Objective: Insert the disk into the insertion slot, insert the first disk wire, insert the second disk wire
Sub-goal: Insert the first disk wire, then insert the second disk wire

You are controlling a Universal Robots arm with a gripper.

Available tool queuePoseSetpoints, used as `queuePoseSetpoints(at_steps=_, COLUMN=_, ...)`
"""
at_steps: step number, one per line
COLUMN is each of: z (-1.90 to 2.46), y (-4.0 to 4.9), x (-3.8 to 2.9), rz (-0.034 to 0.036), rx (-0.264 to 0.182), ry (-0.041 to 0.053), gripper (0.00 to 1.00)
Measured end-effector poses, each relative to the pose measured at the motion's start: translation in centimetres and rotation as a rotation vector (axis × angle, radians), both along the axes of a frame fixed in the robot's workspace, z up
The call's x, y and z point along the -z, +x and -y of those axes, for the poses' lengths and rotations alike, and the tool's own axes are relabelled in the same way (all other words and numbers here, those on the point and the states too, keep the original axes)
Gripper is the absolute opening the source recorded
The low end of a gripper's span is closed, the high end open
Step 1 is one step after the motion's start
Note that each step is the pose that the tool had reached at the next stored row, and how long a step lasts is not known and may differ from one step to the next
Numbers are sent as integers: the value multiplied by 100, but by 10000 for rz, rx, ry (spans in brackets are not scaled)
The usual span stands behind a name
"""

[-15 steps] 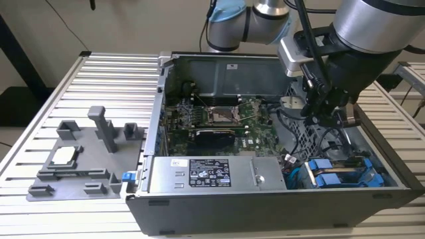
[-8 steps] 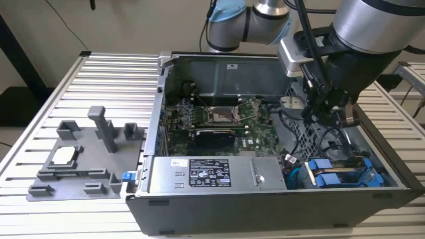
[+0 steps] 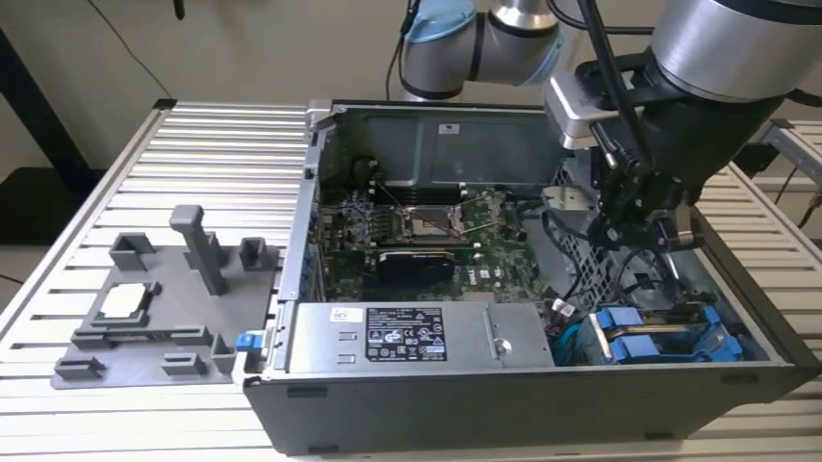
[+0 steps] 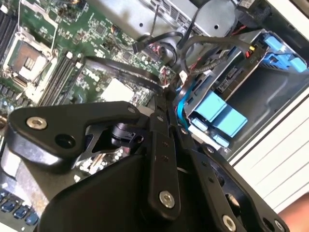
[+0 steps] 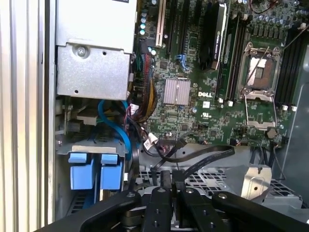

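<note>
Broadest of all, a slatted aluminium table (image 3: 192, 144), carrying a grey computer case (image 3: 514, 414) laid on its side, open face up. Over the case towards the exterior view's right, a silver and black robot arm (image 3: 732, 48), bent down into the opening. Beside the case on the exterior view's left, a grey moulded fixture plate (image 3: 141, 327) with upright posts.

Inside the case, a green motherboard (image 3: 424, 226) across the middle. Along the near wall, a long grey box with a black sticker (image 3: 404, 337). In the near corner at the exterior view's right, the insertion slot (image 3: 726, 339), a grey metal cage with blue plastic rails.

Lodged in that bay, as far as can be made out, the disk (image 4: 212, 107), with two bright blue carrier tabs side by side in both wrist views. Hard to judge whether it is pushed fully home.

Over perforated metal just beyond the cage, the gripper (image 3: 640, 229), black, with its fingers (image 5: 164, 203) clenched together on a flat black wire (image 5: 203, 153). Pinched at the tips in both wrist views, with the free length looping out above the motherboard's edge.

Near the cage, a thin blue cable (image 5: 113, 125), curved and apart from the fingers.
</note>
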State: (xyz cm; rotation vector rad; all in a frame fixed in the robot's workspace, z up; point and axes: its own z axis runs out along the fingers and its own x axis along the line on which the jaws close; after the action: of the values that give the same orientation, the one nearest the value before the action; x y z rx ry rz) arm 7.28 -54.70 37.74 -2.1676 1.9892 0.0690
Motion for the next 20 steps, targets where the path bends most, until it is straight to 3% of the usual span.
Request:
queuePoseSetpoints(at_steps=4, z=-1, y=0, x=-64, rz=-1, rx=0, ry=4, gripper=15)
queuePoseSetpoints(at_steps=7, z=-1, y=0, x=-73, rz=17, rx=-16, ry=16, gripper=23)
queuePoseSetpoints(at_steps=8, z=0, y=-1, x=-70, rz=43, rx=-36, ry=32, gripper=23)
queuePoseSetpoints(at_steps=9, z=0, y=-4, x=-65, rz=90, rx=-73, ry=59, gripper=29)
queuePoseSetpoints(at_steps=12, z=0, y=-13, x=-49, rz=221, rx=-170, ry=145, gripper=29)
queuePoseSetpoints(at_steps=15, z=0, y=-26, x=-38, rz=354, rx=-221, ry=322, gripper=29)
queuePoseSetpoints(at_steps=20, z=-1, y=-70, x=-28, rz=486, rx=-222, ry=427, gripper=29)
